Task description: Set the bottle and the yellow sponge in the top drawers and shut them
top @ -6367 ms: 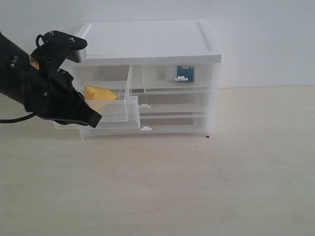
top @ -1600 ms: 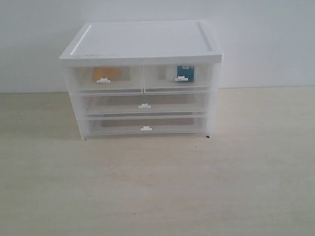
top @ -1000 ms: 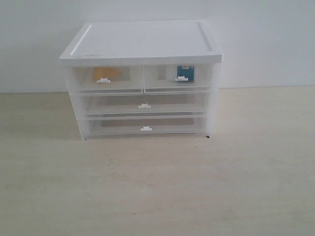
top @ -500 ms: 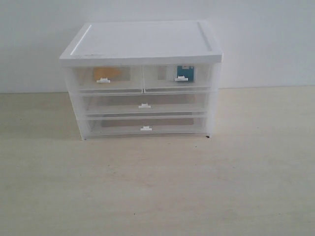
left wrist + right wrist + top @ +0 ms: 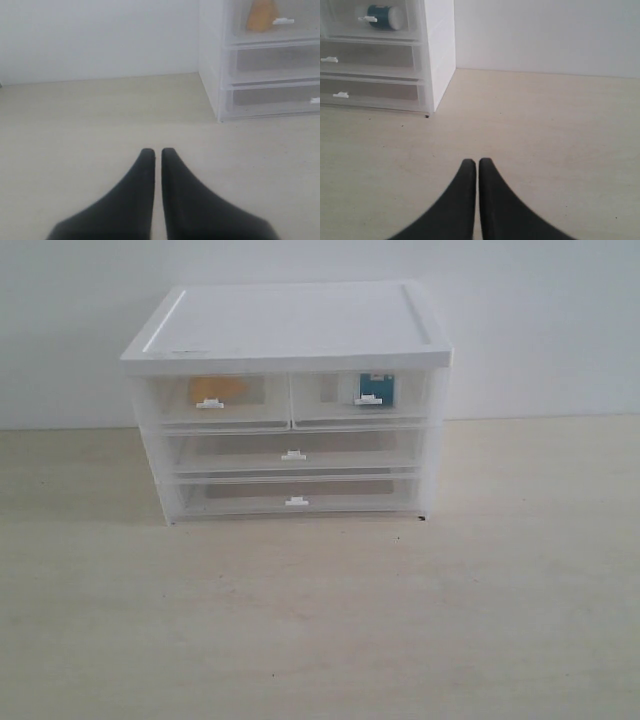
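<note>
Exterior view: we see the yellow sponge (image 5: 222, 390) and the bottle (image 5: 372, 388) inside the closed top drawers (image 5: 265, 408); we judge the sponge soft, the bottle light and slick, best gripped mid-body; left gripper (image 5: 157, 152) and right gripper (image 5: 477, 162) are pinched together, empty.

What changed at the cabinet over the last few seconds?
The top left drawer, then pulled out, is pushed shut with the yellow sponge inside; the left gripper has backed off, shut and empty. The bottle stayed in the shut top right drawer.

You can read no text anywhere; the teal label (image 5: 378, 15) on the bottle (image 5: 385, 16), inside the cabinet (image 5: 439, 50), shows no legible print.
</note>
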You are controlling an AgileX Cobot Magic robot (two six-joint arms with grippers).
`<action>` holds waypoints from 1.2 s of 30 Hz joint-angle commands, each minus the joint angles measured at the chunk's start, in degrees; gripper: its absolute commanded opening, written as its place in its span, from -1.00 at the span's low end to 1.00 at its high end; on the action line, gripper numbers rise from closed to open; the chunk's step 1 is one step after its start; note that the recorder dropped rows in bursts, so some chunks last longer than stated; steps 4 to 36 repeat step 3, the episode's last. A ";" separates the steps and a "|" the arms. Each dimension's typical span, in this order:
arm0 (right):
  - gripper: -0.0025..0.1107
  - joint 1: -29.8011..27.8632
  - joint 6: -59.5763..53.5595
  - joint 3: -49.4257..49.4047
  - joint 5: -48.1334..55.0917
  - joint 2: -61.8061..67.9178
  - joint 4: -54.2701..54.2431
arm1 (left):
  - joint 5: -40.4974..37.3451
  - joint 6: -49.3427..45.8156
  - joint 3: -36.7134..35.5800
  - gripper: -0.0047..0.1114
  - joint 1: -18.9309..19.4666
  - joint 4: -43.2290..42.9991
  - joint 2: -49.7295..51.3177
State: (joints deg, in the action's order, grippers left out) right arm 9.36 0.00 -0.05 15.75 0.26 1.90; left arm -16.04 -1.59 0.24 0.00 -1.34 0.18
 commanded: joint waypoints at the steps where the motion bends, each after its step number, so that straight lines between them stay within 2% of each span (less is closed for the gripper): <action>1: -0.96 -0.18 0.00 0.05 -0.37 -0.26 -0.10 | 0.10 0.79 -0.24 -0.85 0.07 0.67 -0.18; 36: -0.96 -0.18 0.00 0.05 -0.37 -0.26 -0.10 | 0.19 0.79 -0.24 -0.85 0.07 0.67 -0.18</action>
